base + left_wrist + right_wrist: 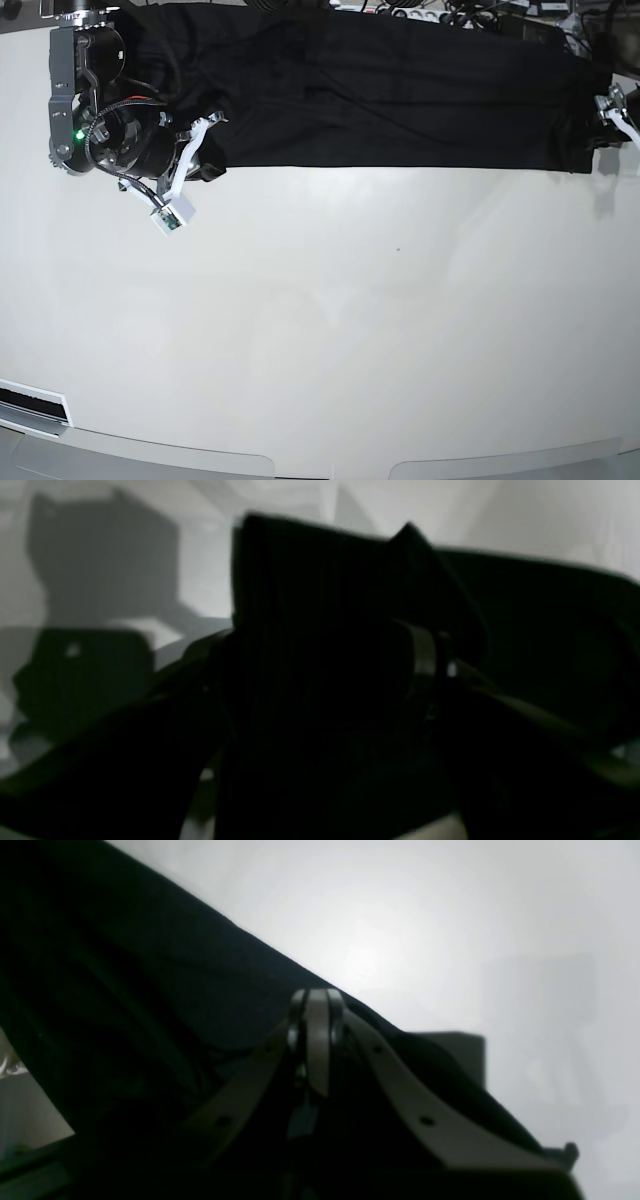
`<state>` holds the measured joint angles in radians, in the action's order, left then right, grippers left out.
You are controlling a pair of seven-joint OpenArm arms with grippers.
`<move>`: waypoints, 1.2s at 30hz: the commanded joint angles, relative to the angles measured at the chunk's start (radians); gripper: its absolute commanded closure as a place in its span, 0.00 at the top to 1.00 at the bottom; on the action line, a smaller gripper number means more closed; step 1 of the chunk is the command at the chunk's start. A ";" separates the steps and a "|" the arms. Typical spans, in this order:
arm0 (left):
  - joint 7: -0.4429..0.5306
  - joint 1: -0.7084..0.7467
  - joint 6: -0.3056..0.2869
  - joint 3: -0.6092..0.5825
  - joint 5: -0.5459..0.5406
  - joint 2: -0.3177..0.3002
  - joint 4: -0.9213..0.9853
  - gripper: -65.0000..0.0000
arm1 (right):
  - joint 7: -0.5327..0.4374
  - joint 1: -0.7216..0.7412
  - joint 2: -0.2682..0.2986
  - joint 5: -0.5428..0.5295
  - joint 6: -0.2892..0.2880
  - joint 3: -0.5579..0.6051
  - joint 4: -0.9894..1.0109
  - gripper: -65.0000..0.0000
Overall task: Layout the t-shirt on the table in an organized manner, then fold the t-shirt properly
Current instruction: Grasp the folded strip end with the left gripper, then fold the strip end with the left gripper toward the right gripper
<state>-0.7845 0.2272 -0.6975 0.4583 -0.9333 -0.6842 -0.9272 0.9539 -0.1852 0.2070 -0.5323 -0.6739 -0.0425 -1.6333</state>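
Bare white table [330, 330] fills the near part of the base view, glossy and smooth, with a curved near edge. Along its far side lies the t-shirt [400, 95], a long black band of fabric stretched from left to right, its near edge running almost straight across.

At the left end of that band sits the right gripper [203, 133], its pale fingers pressed together on the corner of the t-shirt, a bunch of cloth gathered at the tips. From the right wrist view, the two light fingers [400, 1090] converge to a closed tip [316, 1012] with dark fabric [150, 990] draped over and around them, the cloth spreading away to the left and the white tabletop [450, 915] beyond.

At the far right end of the band is the left gripper [612, 118], touching the shirt's edge near the table's right side. In the left wrist view the fingers stand wide apart, and a folded bundle of black cloth [325, 605] rises between them; the picture is dark and blurred, so whether the fingers press the fabric cannot be told. Pale table [210, 570] shows behind.
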 commanded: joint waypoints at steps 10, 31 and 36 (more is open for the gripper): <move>-0.211 0.005 -0.001 0.002 -0.151 -0.080 -0.005 0.61 | -0.019 0.013 0.005 -0.018 -0.003 -0.004 -0.017 0.00; -0.349 0.005 -0.001 0.000 -0.352 -0.047 -0.083 0.32 | -0.023 0.014 0.003 -0.070 -0.003 -0.004 -0.017 0.00; -0.312 0.005 -0.001 0.000 -0.351 -0.047 -0.088 0.00 | -0.023 0.014 0.004 -0.070 -0.003 -0.004 -0.017 0.00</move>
<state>-1.1046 0.2356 -0.6899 0.4515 -1.2579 -0.7044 -1.0019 0.9508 -0.1825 0.2043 -0.5846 -0.6739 -0.0425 -1.6333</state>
